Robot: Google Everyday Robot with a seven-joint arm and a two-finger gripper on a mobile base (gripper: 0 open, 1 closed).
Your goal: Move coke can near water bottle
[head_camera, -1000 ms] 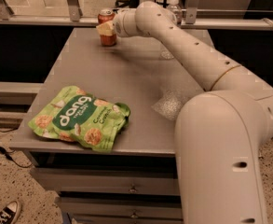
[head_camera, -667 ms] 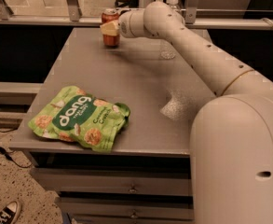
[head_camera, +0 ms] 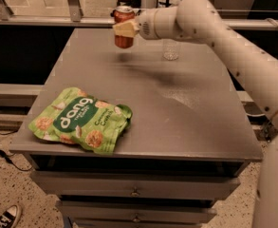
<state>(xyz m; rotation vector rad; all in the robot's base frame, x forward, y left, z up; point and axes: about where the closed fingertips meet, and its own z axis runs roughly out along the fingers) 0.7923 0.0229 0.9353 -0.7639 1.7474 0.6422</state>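
The coke can (head_camera: 124, 41) is red with a silver top and hangs just above the far end of the grey table (head_camera: 143, 122), with its shadow on the tabletop below it. My gripper (head_camera: 125, 28) reaches in from the right and is shut on the can around its middle; a tan finger pad (head_camera: 123, 30) lies across its front. The water bottle (head_camera: 171, 49) stands upright on the table to the right of the can. Only its clear lower part and its cap show; my arm hides its middle.
A green "dang" snack bag (head_camera: 81, 120) lies flat at the table's front left. My white arm (head_camera: 233, 46) crosses the right side above the table. A rail and window run behind the far edge. Drawers sit below the front edge.
The can has risen off the tabletop in my gripper and moved a little to the right, toward the bottle. The bag has not moved.
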